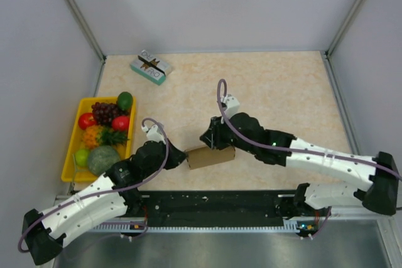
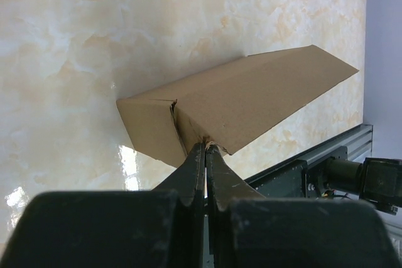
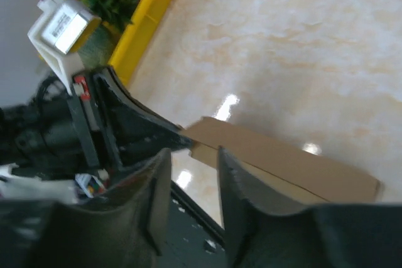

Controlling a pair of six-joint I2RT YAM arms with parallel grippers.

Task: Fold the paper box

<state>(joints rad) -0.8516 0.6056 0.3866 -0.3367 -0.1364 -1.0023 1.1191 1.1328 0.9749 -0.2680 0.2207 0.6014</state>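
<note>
One paper box [image 2: 251,98], left fingers [image 2: 191,177] tight on its corner.

1. The box [image 1: 210,156] is held up over the table [image 1: 282,92], near its front edge, between the two arms.
2. The left gripper [image 1: 178,159] is touching the box's left end, reaching in from the left.
3. The right gripper [image 1: 215,140] is hanging at the box's far edge, just behind its middle.
4. The tray [image 1: 69,169] is sitting at the table's left edge, left of the left gripper.
5. Fruit [image 1: 103,133] is lying in the tray, filling it.
6. A small carton [image 1: 151,67] is lying at the back left, behind the tray, well apart from the box.
</note>
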